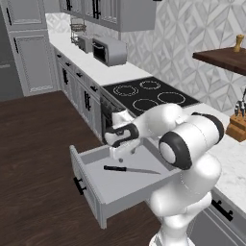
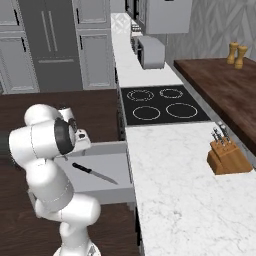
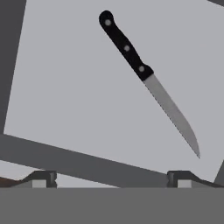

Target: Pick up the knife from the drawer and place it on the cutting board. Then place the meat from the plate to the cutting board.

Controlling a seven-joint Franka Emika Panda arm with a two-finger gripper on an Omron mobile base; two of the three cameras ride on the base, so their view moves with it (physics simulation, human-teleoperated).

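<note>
I am hovering my gripper, jaws wide and empty, over the drawer where the knife is lying flat at upper centre; light, stiff, slick blade, so I am judging the black handle the better hold.

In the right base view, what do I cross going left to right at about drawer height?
Robot arm → knife lying in the open drawer → white marble counter → wooden knife block.

The drawer is pulled open; its floor is bare around the knife, walled at every edge.
</note>
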